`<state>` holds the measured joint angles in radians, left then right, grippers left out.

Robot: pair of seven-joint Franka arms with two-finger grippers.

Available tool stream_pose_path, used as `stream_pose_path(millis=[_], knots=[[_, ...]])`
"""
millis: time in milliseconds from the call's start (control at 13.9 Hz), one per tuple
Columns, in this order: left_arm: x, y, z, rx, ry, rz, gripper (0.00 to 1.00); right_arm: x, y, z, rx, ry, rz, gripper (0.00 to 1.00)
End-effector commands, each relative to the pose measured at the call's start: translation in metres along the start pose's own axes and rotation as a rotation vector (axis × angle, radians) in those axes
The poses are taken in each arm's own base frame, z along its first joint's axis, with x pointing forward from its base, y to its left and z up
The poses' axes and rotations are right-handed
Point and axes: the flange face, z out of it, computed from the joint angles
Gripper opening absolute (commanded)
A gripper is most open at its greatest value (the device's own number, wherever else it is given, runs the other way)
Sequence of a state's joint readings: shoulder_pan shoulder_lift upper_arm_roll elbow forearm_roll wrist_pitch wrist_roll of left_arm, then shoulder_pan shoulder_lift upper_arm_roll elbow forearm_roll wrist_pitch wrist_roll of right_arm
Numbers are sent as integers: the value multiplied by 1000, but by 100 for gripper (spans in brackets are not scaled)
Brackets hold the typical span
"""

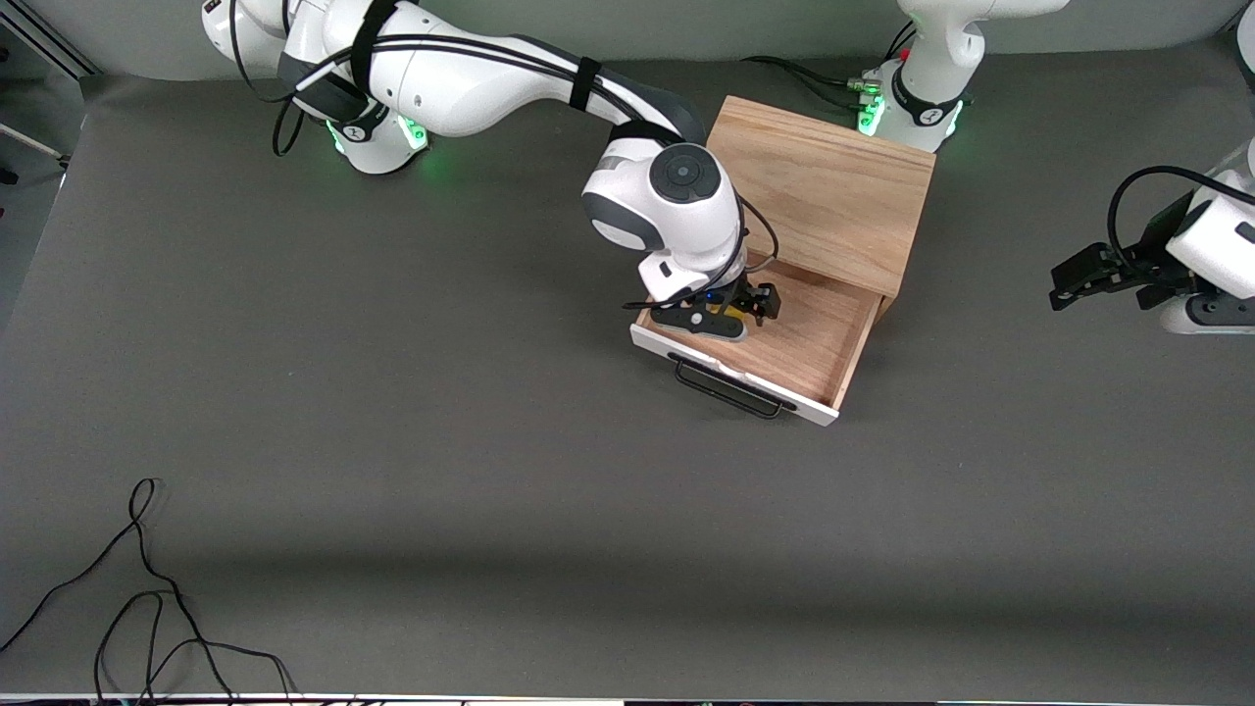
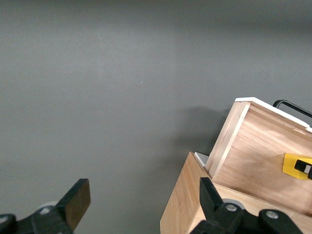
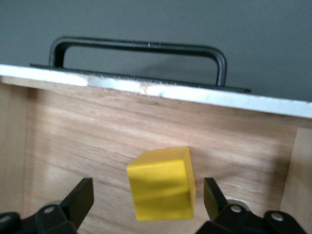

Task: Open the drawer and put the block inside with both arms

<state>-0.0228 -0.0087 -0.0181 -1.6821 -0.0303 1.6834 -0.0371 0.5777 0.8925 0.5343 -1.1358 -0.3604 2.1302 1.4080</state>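
handle (image 1: pixel 730 389): you see the black bar on the white front panel, nearest the front camera.
drawer (image 1: pixel 819 333): pulled out of the cabinet, its wood floor bare at the left arm's end.
block (image 3: pixel 162 184): yellow cube resting on the drawer floor, near the front panel.
right gripper (image 1: pixel 737 306): down in the drawer over the block, fingers spread wide, clear of the cube on both sides.
cabinet (image 1: pixel 819 191): your oak box, farther back.
left gripper (image 1: pixel 1079 277): waiting at its own end, spread and holding nothing.
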Motion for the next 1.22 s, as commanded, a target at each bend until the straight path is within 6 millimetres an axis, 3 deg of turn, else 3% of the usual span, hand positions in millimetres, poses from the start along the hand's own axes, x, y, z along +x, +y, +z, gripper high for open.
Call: stream_pose_path(millis=[0,287,431,574,790,1149], knots=[[-8,7,-3,11,1,28,100,24,6,-46,-31,54,37,100],[-8,-2,-3,11,4,10,100,91,39,-100,-42,59,82,100],[-8,-2,-3,11,4,8,100,128,66,-137,-11,34,51,100],[-8,-2,-3,13,1,13,100,166,105,-181,22,16,35,100],[-8,-2,-4,35,2,22,100,218,191,-228,-11,27,-54,100],[-8,0,-3,72,1,36,100,268,309,-288,-115,73,-149,100]])
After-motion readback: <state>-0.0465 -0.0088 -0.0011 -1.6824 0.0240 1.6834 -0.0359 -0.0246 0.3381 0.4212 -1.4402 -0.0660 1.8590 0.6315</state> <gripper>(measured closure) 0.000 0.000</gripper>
